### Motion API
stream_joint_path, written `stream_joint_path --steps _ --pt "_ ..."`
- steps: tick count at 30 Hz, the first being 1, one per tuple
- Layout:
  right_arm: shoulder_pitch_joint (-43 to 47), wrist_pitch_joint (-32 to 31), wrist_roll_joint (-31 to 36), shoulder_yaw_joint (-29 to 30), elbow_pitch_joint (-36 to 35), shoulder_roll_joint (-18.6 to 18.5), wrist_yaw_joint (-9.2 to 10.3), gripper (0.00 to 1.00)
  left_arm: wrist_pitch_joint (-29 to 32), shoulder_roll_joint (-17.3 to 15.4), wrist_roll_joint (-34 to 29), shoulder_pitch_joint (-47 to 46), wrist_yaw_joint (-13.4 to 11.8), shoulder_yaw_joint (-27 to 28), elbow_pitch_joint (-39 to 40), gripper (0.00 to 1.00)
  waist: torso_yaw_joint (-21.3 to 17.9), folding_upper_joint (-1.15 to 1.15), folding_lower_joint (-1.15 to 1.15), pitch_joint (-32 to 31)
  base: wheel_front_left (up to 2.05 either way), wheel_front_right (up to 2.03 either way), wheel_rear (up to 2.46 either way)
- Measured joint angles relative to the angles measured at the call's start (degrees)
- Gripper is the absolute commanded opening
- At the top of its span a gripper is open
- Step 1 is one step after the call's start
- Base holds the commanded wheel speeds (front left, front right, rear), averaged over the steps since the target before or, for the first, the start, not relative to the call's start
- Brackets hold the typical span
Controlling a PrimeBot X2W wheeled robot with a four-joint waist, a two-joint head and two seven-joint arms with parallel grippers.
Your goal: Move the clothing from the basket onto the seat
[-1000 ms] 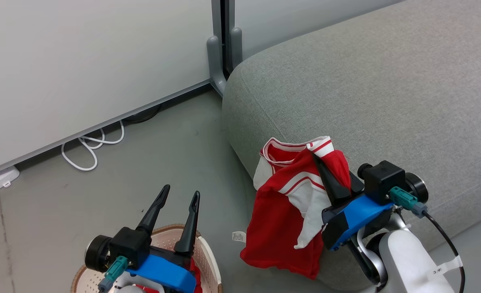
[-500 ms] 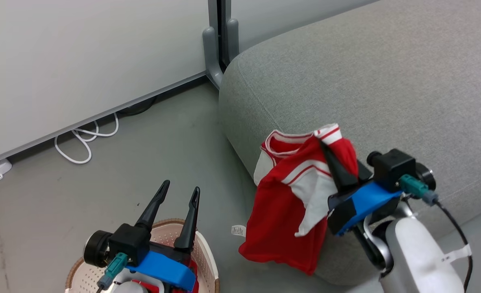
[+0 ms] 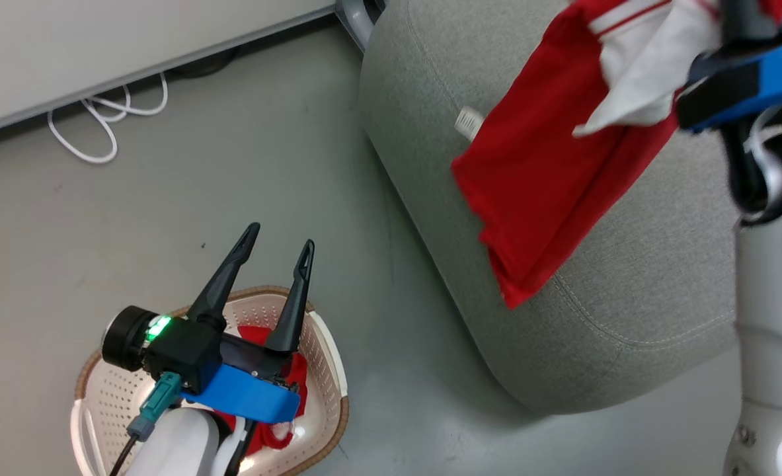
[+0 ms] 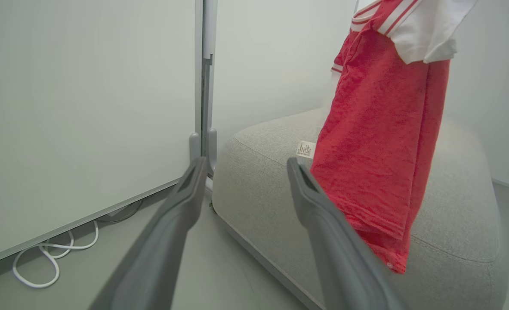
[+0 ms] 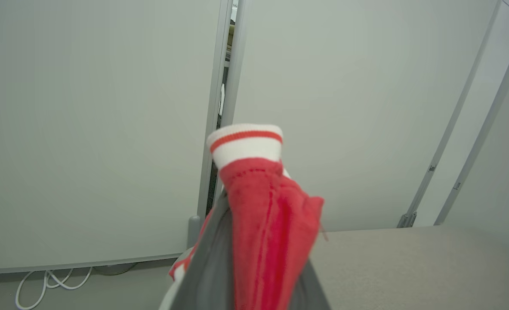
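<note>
A red garment with white panels (image 3: 549, 152) hangs in the air over the front corner of the light grey seat (image 3: 628, 297). My right gripper (image 3: 744, 26) is shut on its upper part at the top right edge. In the right wrist view the red cloth (image 5: 267, 215) and a striped cuff bunch between my grey fingers (image 5: 211, 262). My left gripper (image 3: 279, 237) is open and holds nothing above the cream basket (image 3: 334, 370), where another red garment (image 3: 285, 387) lies. The left wrist view looks past its fingers (image 4: 189, 193) at the hanging garment (image 4: 379, 142) and the seat (image 4: 271, 181).
Grey floor lies between the basket and the seat. A white cable (image 3: 93, 132) loops on the floor along the pale partition wall (image 3: 133, 59). A grey partition post foot (image 3: 357, 13) stands by the seat's far corner.
The head camera has tilted down. My right gripper has lifted the red garment from the seat's front edge, and it now hangs above the seat. The left gripper stays open over the basket.
</note>
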State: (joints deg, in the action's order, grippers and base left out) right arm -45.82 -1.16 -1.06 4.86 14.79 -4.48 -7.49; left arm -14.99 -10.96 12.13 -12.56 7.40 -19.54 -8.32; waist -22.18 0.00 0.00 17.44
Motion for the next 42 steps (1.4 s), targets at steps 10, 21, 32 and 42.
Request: stream_joint_path --steps 10,21,32,42 --pt "-19.02 -0.54 0.66 11.24 7.46 -7.05 0.0 0.0 0.56 -3.89 -1.26 -4.43 0.0 0.11 5.87 1.0 0.12 0.0 0.02 11.67 0.0 0.0 0.0" --pt "-27.07 3.13 4.15 20.97 15.19 -12.07 0.0 0.0 3.14 -7.05 -2.57 -8.66 -0.01 -0.57 12.54 1.0 0.99 0.0 0.01 22.03 0.0 0.0 0.0" --pt "-22.04 7.54 7.81 24.23 30.84 -10.68 0.0 0.0 3.72 -7.55 -2.54 -9.97 -0.3 -1.33 13.66 1.0 3.75 0.0 0.01 26.52 0.0 0.0 0.0" --pt "-20.43 10.85 11.38 28.33 40.95 -10.49 0.0 1.0 2.45 -6.82 -1.94 -11.06 -0.36 -2.01 11.34 1.0 5.86 0.0 0.0 25.84 0.0 0.0 0.0"
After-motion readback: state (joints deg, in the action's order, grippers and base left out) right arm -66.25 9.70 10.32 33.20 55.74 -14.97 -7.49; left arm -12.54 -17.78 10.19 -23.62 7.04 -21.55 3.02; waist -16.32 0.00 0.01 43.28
